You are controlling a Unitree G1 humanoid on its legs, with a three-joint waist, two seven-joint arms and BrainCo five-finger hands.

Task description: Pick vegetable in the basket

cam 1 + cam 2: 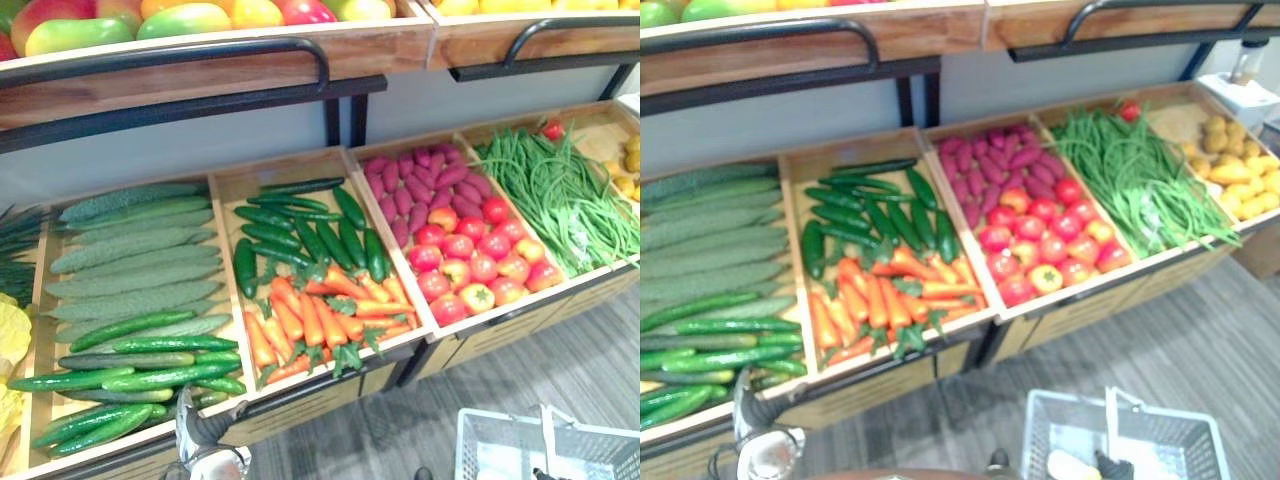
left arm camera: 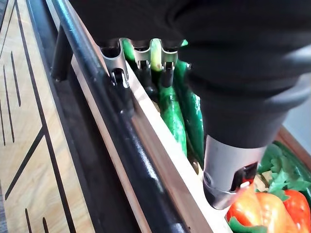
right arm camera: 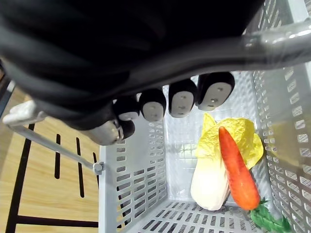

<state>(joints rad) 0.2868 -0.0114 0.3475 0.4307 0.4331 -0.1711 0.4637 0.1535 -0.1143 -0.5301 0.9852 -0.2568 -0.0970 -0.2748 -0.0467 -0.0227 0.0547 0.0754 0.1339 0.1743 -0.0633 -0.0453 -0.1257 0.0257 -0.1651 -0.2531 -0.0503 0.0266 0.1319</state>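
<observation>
The basket (image 1: 1065, 430), white plastic with a latticed wall, is seen low over the grey plank floor (image 1: 530, 370). Its smooth grey handle (image 3: 277, 41) is gripped by the right hand (image 3: 182, 99), dark fingertips curled under the bar. Inside the basket a pale, leafy cabbage (image 3: 209, 179) is lying on the slotted bottom. A tapered orange carrot (image 3: 238, 170) with a frilly green top is laid across it, touching it. Beyond the basket a wooden stand (image 1: 455, 345) is divided into crates. Straight beyond are round red tomatoes (image 1: 470, 265) with oval purple tubers (image 1: 420, 180) behind them, and thin green beans (image 1: 560, 200) are heaped further right. To the far left of the basket, orange carrots (image 1: 320, 320) are piled in front of short dark cucumbers (image 1: 300, 230). Further left again come long ones, some glossy, some pale and bumpy. Left of the basket, the left hand (image 1: 205, 425) is held at the stand's front edge. It is open. Right by it a pale wooden rim (image 2: 146, 111) is bordered by a round black rail (image 2: 112, 121), with glossy green cucumbers just behind the rim.
</observation>
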